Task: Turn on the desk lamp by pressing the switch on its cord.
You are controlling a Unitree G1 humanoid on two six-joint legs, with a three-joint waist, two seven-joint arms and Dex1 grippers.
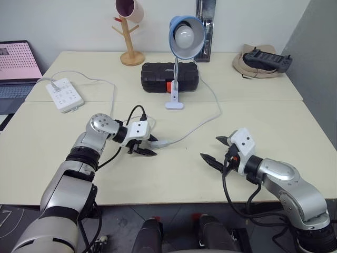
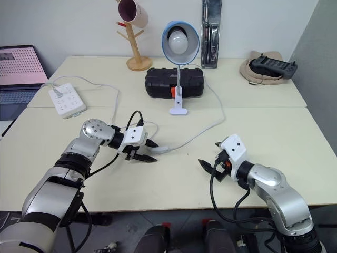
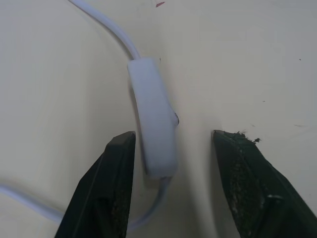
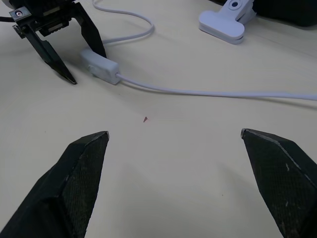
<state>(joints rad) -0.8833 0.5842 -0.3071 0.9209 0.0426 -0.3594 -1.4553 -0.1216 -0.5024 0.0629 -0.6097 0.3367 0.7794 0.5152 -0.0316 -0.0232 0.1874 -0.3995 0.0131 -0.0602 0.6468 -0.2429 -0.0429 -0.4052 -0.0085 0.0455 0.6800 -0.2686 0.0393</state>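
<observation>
While I read the head views first, step in hand: my left gripper (image 1: 146, 146) sits low on the table (image 1: 274, 121) at the switch (image 1: 160, 142); I judge the press itself is not yet made, since the desk lamp (image 1: 184, 37) shows no clear glow.
Head views, task things: the lamp stands at mid-table just in front of a black case (image 1: 158, 76); its cord (image 1: 202, 124) runs from behind the lamp in a curve toward me and down to the switch.
Head views, right side: my right gripper (image 2: 209, 156) hovers above bare table, well apart from the switch, its fingers spread wide and holding nothing.
Left wrist view, fingers: the two black fingers (image 3: 106, 191) straddle the near end of the switch (image 3: 153, 129), partly open; one finger lies just beside its edge, contact I cannot confirm, and the other stands off with a gap.
Right wrist view, cross-check: the left gripper (image 4: 74, 59) brackets the switch (image 4: 100, 66) on the table, with the cord (image 4: 208, 91) leading away.
Next move, my judgement: close the left fingers squarely on the rocker, keeping the body from sliding or rolling on the smooth top.
</observation>
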